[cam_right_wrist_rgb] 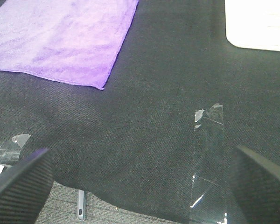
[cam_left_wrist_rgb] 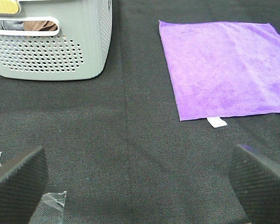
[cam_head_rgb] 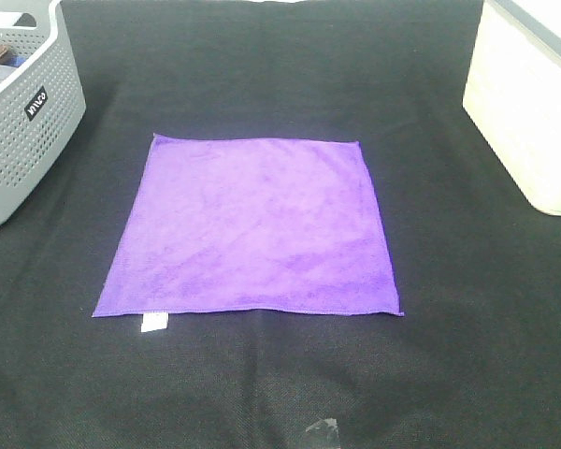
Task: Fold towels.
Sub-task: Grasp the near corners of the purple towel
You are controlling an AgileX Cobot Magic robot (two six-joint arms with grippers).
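Note:
The purple towel [cam_head_rgb: 252,224] lies spread flat in the middle of the black table, with its small white tag [cam_head_rgb: 153,323] at the front left corner. It also shows in the left wrist view [cam_left_wrist_rgb: 226,67] and in the right wrist view [cam_right_wrist_rgb: 60,39]. Neither arm shows in the exterior high view. My left gripper [cam_left_wrist_rgb: 140,186] is open and empty over bare cloth, short of the towel's tag corner [cam_left_wrist_rgb: 216,122]. My right gripper [cam_right_wrist_rgb: 140,186] is open and empty near the table's front edge, short of the towel's front right corner.
A grey perforated basket [cam_head_rgb: 23,112] stands at the back left, also in the left wrist view [cam_left_wrist_rgb: 51,42]. A white box [cam_head_rgb: 533,103] stands at the back right. Clear tape strips [cam_right_wrist_rgb: 207,149] stick to the black cloth near the front edge [cam_right_wrist_rgb: 84,198].

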